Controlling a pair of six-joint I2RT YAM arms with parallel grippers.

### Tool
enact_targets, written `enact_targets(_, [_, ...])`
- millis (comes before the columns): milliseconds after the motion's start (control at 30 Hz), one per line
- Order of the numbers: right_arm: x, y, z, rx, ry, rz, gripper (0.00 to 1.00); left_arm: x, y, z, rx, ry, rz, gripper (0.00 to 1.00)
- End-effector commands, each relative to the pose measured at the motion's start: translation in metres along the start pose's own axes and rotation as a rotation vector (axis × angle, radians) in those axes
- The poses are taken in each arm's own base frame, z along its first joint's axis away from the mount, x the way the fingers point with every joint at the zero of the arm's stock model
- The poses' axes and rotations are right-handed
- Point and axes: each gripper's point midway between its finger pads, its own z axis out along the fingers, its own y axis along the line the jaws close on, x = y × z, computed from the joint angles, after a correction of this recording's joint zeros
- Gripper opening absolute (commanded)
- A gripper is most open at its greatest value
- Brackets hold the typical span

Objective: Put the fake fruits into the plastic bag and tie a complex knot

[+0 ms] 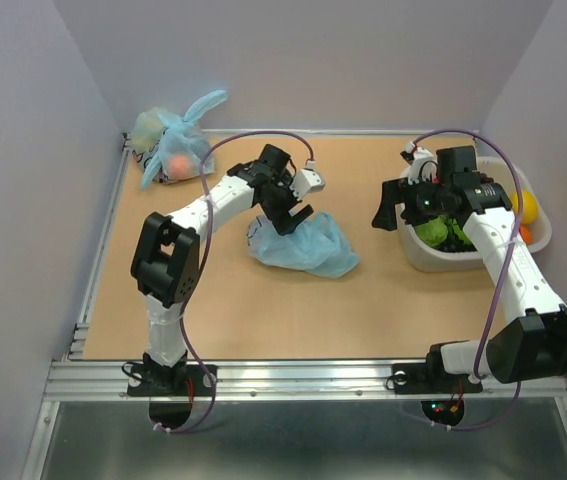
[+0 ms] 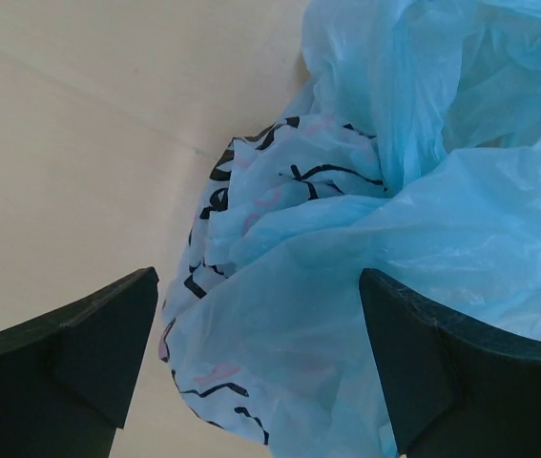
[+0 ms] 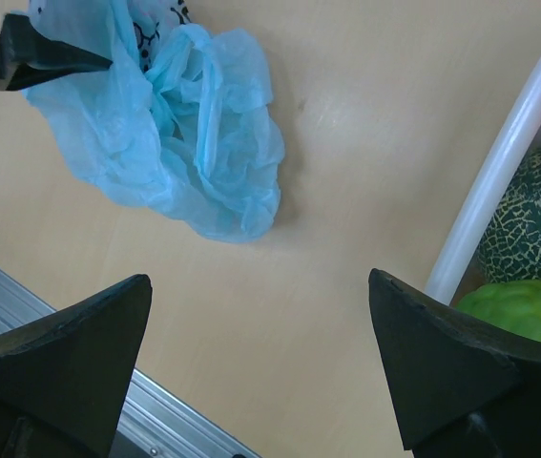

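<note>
**Bag Slumped at Mid-Counter, Both Hands Spread Wide**

The tan wooden counter (image 1: 263,320) is closed in by pale lilac walls (image 1: 23,150) on three sides. It is edged by a ribbed aluminium rail (image 1: 303,375) along the near side. Open room is left across the near half and between the two arms. A smaller light-blue knotted bag (image 1: 173,140) of pale lumps is tucked into the far left corner.

The thin, crumpled light-blue plastic bag (image 1: 313,248) with dark-and-pink print is seen slumped near the middle of the counter. The left hand (image 1: 288,215) is held fully spread over its printed end, which is framed between the fingers. Whether it is touched cannot be told, and nothing is pinched.

The glossy fake fruits (image 1: 433,232), in green, yellow and orange, are kept in a white oval plastic tub (image 1: 453,262) by the right edge. The right hand (image 1: 395,208) is spread wide above bare counter just beside the tub's left rim, and nothing is held.
</note>
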Motion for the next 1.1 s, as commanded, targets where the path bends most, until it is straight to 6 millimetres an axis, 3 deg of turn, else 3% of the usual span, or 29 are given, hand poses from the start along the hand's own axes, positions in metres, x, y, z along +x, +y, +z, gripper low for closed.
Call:
enact_targets(0, [-0.016,0.001,-0.002,-0.004,-0.059,-0.018,1.00,-0.003,-0.010,-0.009,0.028,-0.007,0.049,0.98])
enact_targets(33, [-0.015,0.004,0.000,-0.023,-0.050,-0.017,1.00,0.002,-0.013,-0.007,0.044,0.001,0.063,0.91])
enact_targets(67, [-0.016,0.004,0.001,-0.030,-0.051,-0.017,1.00,0.013,-0.018,-0.005,0.057,0.021,0.064,0.67])
enact_targets(133, [-0.019,0.009,0.002,-0.060,-0.052,-0.020,1.00,0.004,-0.017,-0.025,0.021,-0.034,0.086,0.42])
enact_targets(167, [-0.021,0.011,0.002,-0.077,-0.055,-0.030,1.00,0.005,-0.019,-0.028,0.006,-0.076,0.096,0.00])
enact_targets(200, [-0.024,0.013,0.004,-0.092,-0.057,-0.027,1.00,-0.016,-0.017,-0.062,-0.054,-0.175,0.123,0.00])
enact_targets(267, [-0.029,0.025,0.006,-0.175,-0.066,-0.015,0.99,-0.030,-0.022,-0.084,-0.109,-0.296,0.173,0.00])
enact_targets(300, [-0.033,0.030,0.007,-0.203,-0.072,-0.008,0.98,-0.049,-0.024,-0.123,-0.173,-0.403,0.212,0.00])
enact_targets(333, [-0.040,0.038,0.006,-0.250,-0.083,-0.003,0.97,-0.064,-0.023,-0.143,-0.229,-0.488,0.253,0.00])
enact_targets(367, [-0.044,0.043,0.005,-0.277,-0.090,0.010,0.97,-0.057,-0.030,-0.146,-0.245,-0.501,0.280,0.00])
enact_targets(400, [-0.050,0.046,0.008,-0.302,-0.093,0.029,0.97,-0.067,-0.041,-0.173,-0.288,-0.569,0.359,0.00])
enact_targets(467, [-0.065,0.060,0.004,-0.389,-0.124,0.038,0.97,-0.062,-0.049,-0.183,-0.350,-0.605,0.420,0.00])
enact_targets(500, [-0.069,0.066,0.006,-0.427,-0.122,0.045,0.97,-0.064,-0.060,-0.198,-0.385,-0.638,0.495,0.00])
enact_targets(600, [-0.081,0.090,0.001,-0.538,-0.132,0.023,1.00,-0.056,-0.064,-0.202,-0.479,-0.649,0.543,0.00])
enact_targets(733, [-0.078,0.123,0.008,-0.632,-0.105,-0.041,1.00,-0.061,-0.066,-0.208,-0.534,-0.703,0.544,0.00])
enact_targets(967, [-0.049,0.147,0.029,-0.689,-0.020,-0.083,0.99,-0.076,-0.067,-0.215,-0.551,-0.753,0.511,0.00])
enact_targets(1067, [-0.048,0.141,0.038,-0.639,-0.022,-0.088,0.99,-0.076,-0.068,-0.214,-0.549,-0.767,0.512,0.00])
